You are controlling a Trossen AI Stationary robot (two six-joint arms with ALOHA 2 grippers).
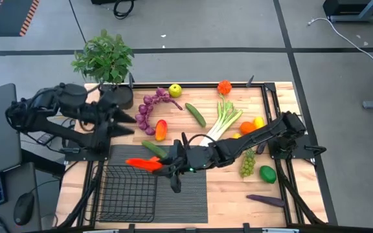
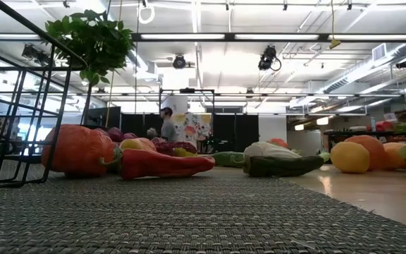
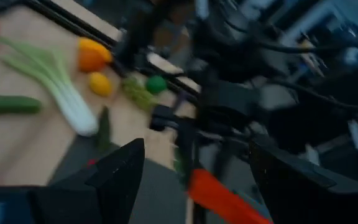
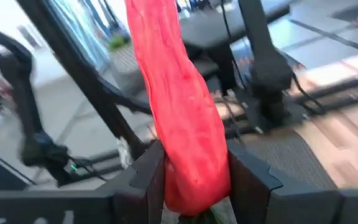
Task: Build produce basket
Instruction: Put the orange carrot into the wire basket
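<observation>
The black wire basket (image 1: 128, 194) stands on the near left part of a dark ribbed mat (image 1: 186, 194). My right gripper (image 1: 167, 166) reaches in from the right and is shut on a long red pepper (image 1: 141, 164), which hangs over the mat just beyond the basket's far right corner. More produce lies on the wooden table behind: a string of purple onions (image 1: 149, 110), a leek (image 1: 224, 120), a cucumber (image 1: 195, 114), an orange (image 1: 247, 127) and green grapes (image 1: 247, 163). My left gripper (image 1: 127, 123) hovers open and empty at the far left, beside the plant pot. My right gripper pinches the red pepper at its thick stem end (image 4: 194, 186) between its two fingers (image 4: 145, 177). The fingers come nearly level from the table's right. The pepper sticks out beyond them toward the left, in line with them, lifted clear of the mat and the basket.
A leafy potted plant (image 1: 105, 58) stands at the far left corner. An eggplant (image 1: 265, 200) and a green fruit (image 1: 268, 173) lie near the right edge. In the low view a long red pepper (image 2: 164, 164) and an orange-red one (image 2: 80, 149) lie by the basket (image 2: 20, 120).
</observation>
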